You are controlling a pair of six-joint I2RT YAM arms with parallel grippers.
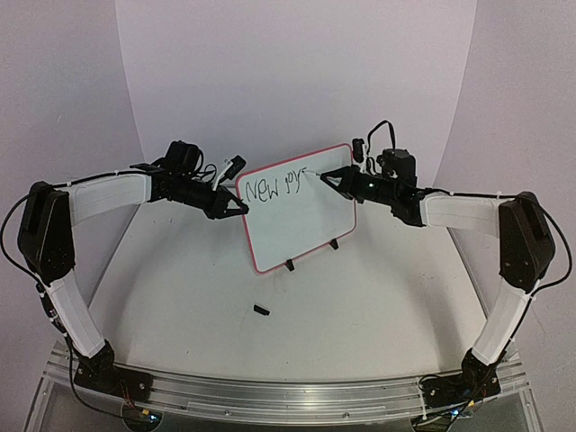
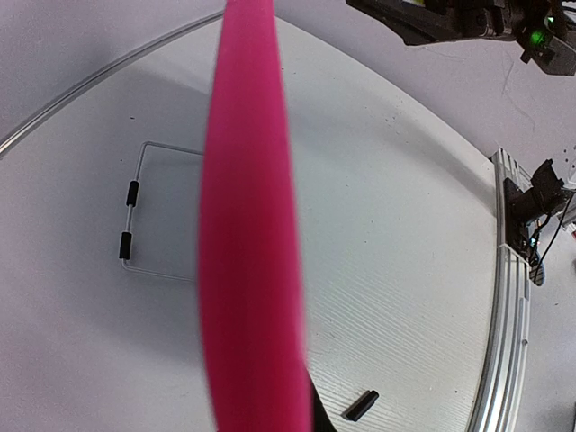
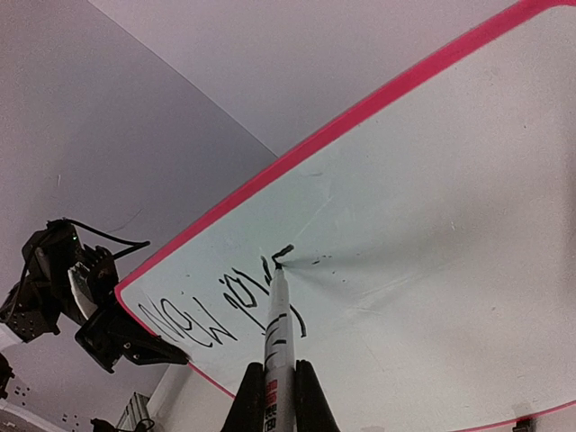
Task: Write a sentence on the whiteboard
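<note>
The whiteboard, white with a red-pink frame, stands tilted on small black feet at mid-table. The sentence is black lettering along its upper left, also seen in the right wrist view. My left gripper is shut on the board's left edge; the blurred pink frame fills the middle of the left wrist view and hides the fingers. My right gripper is shut on a black-and-white marker pen, held between its fingers. The pen's tip touches the board at the end of the lettering.
A small black pen cap lies on the table in front of the board, also in the left wrist view. The table's metal front rail runs along the near edge. A curved white backdrop rises behind the board.
</note>
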